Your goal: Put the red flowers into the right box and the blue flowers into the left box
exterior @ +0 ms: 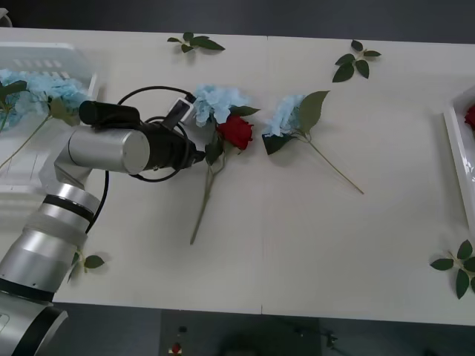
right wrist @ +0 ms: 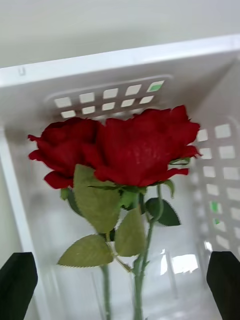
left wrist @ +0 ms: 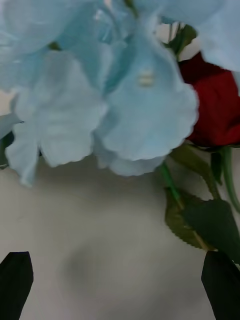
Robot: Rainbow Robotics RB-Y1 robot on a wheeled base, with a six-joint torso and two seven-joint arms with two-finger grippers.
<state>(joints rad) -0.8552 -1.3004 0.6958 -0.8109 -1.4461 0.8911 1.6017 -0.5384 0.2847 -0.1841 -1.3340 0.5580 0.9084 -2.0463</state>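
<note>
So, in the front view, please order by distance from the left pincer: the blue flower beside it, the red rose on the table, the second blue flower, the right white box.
From the left pincer, fingers open:
1. Pale blue ruffled flower, just beside it.
2. Deep-red rose, touching that flower, slightly rightward.
3. Second pale blue flower, mid-table.
4. White plastic box, at the far right edge.

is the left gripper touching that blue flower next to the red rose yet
Apart. In the left wrist view, the left gripper is open, its black fingertips over bare table, with a clear gap before the blue flower, which lies against the red rose.
</note>
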